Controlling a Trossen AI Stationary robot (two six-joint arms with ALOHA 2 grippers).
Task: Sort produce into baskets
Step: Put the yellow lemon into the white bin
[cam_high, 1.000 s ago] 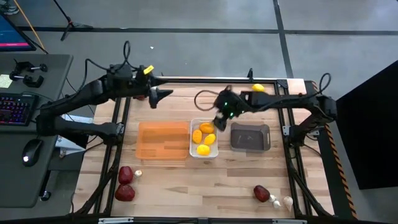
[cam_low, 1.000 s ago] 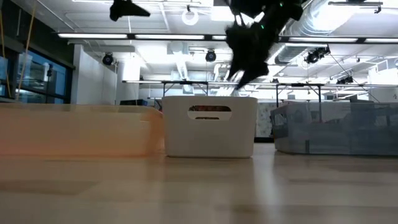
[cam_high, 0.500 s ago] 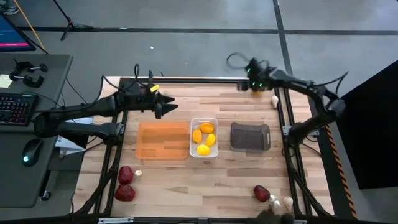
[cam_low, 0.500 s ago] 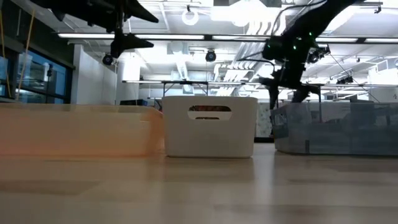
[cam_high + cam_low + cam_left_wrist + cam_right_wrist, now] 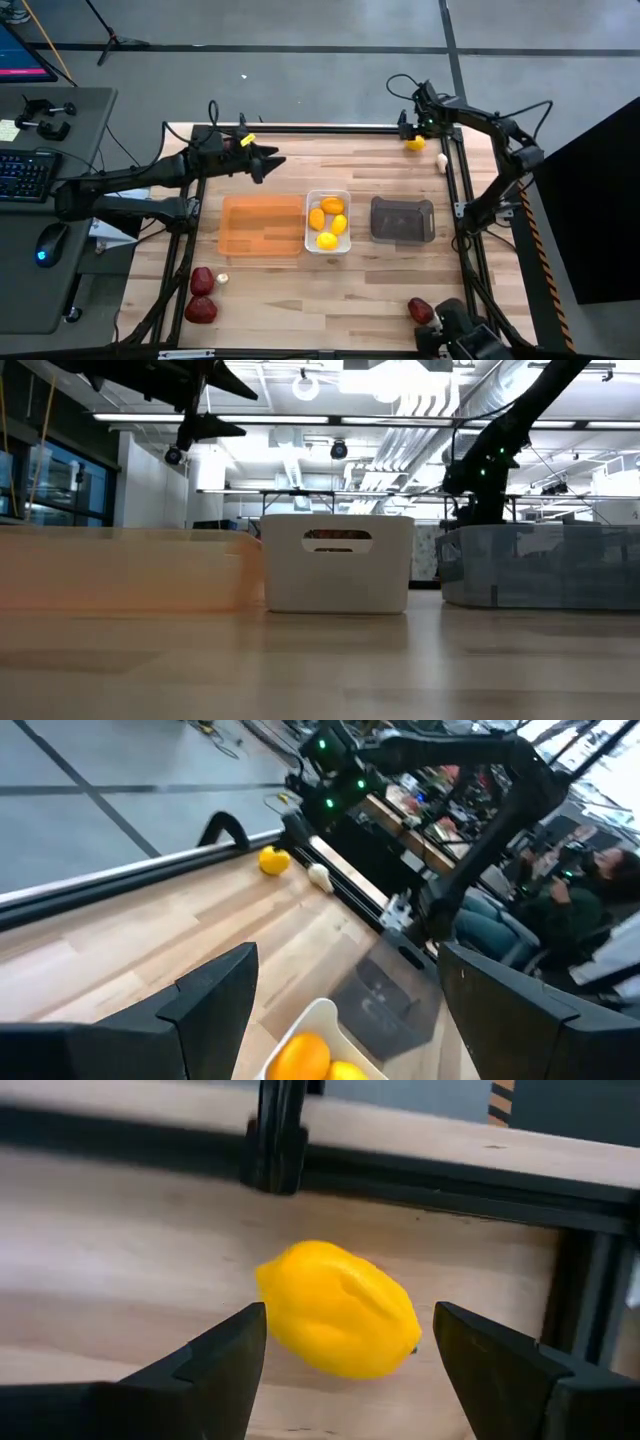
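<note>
Lemon (image 5: 340,1310) lies at the table's far right corner, near a garlic bulb (image 5: 441,159). My right gripper (image 5: 345,1342) hangs just before it, fingers wide, so I'd drop squarely, straddle its middle, then close gently. Left gripper (image 5: 345,1005), also wide open, waits above the orange tray (image 5: 262,225).

Red piece (image 5: 420,310) at front right of tabletop (image 5: 280,300) partly covered by a dark object cut off at the high view's bottom edge. White bin (image 5: 338,563) contents barely visible through handle slot, low view. Right hand (image 5: 412,128) too small to judge finger spacing from above.
</note>
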